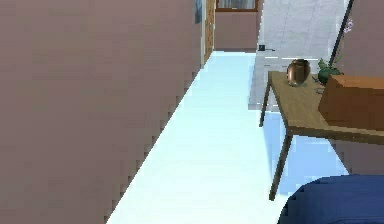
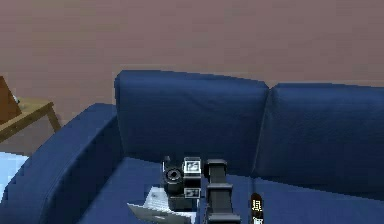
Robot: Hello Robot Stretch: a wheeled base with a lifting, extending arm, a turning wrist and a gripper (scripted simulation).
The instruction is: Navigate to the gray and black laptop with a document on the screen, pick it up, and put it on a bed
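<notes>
Against blue sofa (image 2: 195,110), gripper (image 2: 174,188), grey slab (image 2: 150,209)

What seems to be the laptop (image 2: 152,207) is a flat, pale grey slab with a light face, tilted at the bottom edge of the arm side view. It is just beside the end effector (image 2: 176,192), in front of the dark blue sofa (image 2: 195,115). I cannot tell if it is held or lies on the seat.

Open floor strip (image 1: 200,130) between wall (image 1: 90,90) and wooden table (image 1: 300,105) — passable ahead. Blocked on the arm side by sofa backrest (image 2: 190,115) — free room above seat cushion (image 2: 320,195) only.
</notes>
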